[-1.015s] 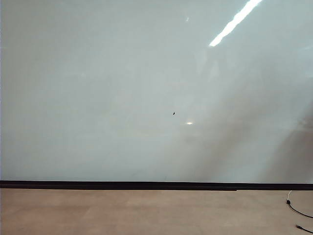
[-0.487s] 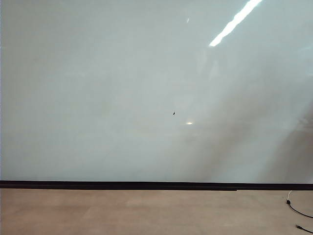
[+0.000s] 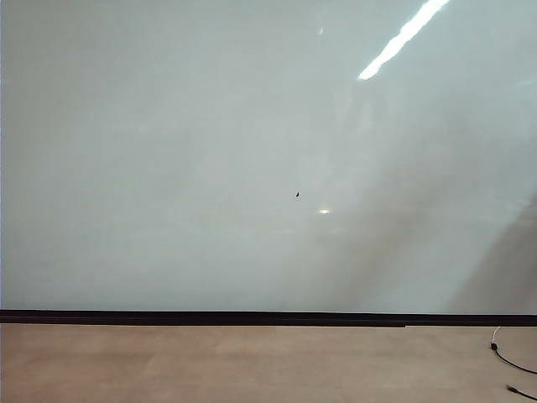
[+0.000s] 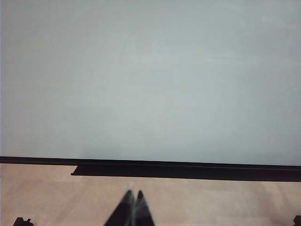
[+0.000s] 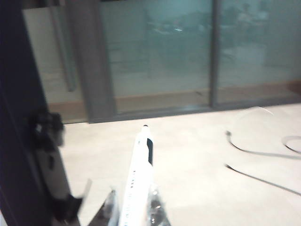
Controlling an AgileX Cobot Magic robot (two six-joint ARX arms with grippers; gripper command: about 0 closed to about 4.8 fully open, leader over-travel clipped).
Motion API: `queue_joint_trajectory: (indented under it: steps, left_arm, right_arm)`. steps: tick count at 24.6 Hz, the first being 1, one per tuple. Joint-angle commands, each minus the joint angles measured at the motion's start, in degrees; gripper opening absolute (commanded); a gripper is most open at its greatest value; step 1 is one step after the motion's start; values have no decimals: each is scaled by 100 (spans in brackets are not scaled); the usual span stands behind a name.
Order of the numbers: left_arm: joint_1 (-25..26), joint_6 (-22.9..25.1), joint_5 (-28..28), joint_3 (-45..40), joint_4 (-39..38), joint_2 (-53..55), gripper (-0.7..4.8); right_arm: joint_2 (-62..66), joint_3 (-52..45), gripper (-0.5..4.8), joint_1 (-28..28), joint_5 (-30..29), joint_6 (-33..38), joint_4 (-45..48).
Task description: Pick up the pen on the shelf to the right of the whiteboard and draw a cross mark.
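Pen (image 5: 140, 174) sits clamped in the right claw (image 5: 134, 207), tip forward for drawing on the unmarked whiteboard (image 3: 210, 151), while the left claw (image 4: 132, 203) rests pinched shut, empty

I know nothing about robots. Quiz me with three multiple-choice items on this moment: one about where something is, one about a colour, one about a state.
1. Where is the pen?
A. between the right gripper's fingers
B. lying on the floor
C. in the left gripper

2. What colour is the pen's barrel?
A. red
B. white
C. green

3. How does the whiteboard stand?
A. carries a big X
B. covered in writing
C. no cross drawn, only a tiny black speck

Answers:
1 A: in the right wrist view the right gripper clamps the barrel.
2 B: the barrel is white with dark printing.
3 C: the exterior view shows a bare board; the left gripper is shut, empty.
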Motion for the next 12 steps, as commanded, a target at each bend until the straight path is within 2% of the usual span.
queue_joint_trajectory:
  steps: [1,6,10,12]
  left_arm:
    - [-2,24,0,15,70,2,-4]
    - [-2,24,2,17,74,2,-4]
    - [-2,24,2,17,72,2,-5]
    - [-2,24,0,15,72,2,-5]
  right_arm:
    - [-463,-525,-2,90,761,52,101]
    - [-1141,-1266,-2,291,1340,55,96]
    - [-2304,-2315,-3,761,2214,55,79]
    - [-2653,-2597,-3,946,2367,188,63]
